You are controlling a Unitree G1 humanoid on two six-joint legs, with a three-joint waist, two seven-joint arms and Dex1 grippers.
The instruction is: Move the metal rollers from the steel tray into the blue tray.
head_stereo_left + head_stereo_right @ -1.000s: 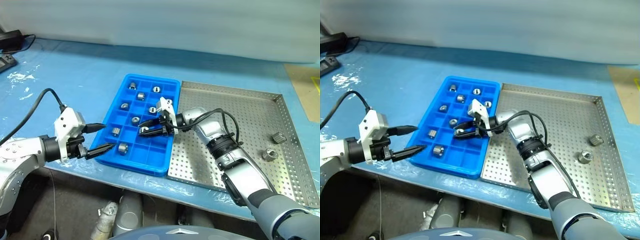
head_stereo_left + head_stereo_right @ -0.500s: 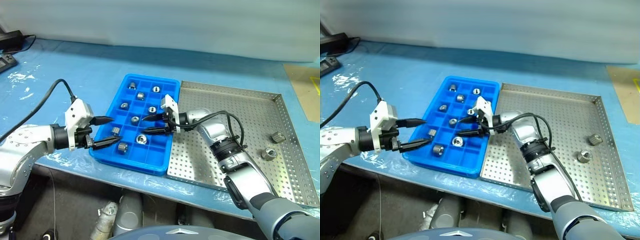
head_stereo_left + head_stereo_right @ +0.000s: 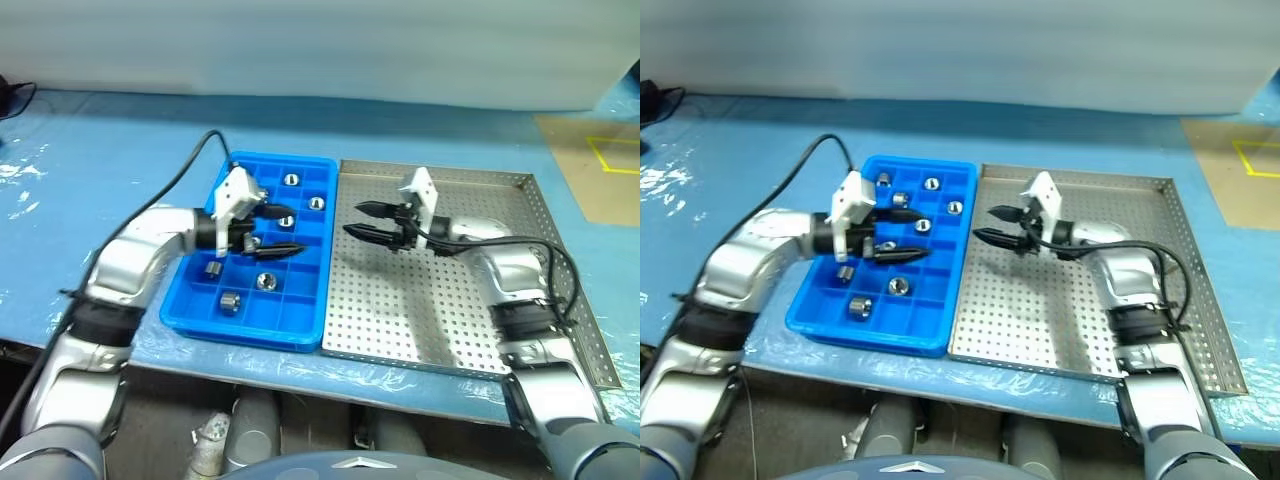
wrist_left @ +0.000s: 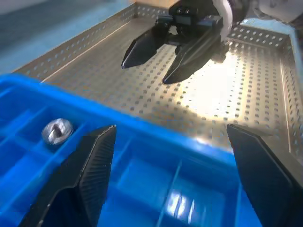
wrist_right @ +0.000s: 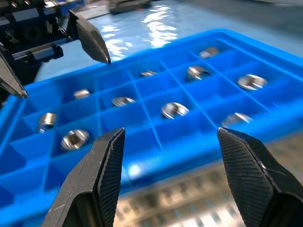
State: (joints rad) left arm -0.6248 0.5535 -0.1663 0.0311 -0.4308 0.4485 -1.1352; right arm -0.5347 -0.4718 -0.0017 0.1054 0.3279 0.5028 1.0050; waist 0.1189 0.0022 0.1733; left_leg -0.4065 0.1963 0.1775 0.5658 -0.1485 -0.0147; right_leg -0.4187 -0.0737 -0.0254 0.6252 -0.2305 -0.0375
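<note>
Rollers [image 3: 898,285] lie singly in the square compartments of the blue tray [image 3: 940,338], which sits on a blue-covered table [image 3: 760,120] with its long right edge just beside the left rim of the steel tray [image 3: 1180,300]. The right wrist view shows 10 rollers in the compartments. Left gripper [image 3: 898,236] hangs over the middle of the blue tray, pointing toward the steel tray, fingers apart and holding nothing. Right gripper [image 3: 992,224] hangs over the steel tray's perforated floor near its far left corner, pointing back at the blue tray, fingers likewise apart and holding nothing. Both grippers face each other across the blue tray's right edge, apart from each other.
</note>
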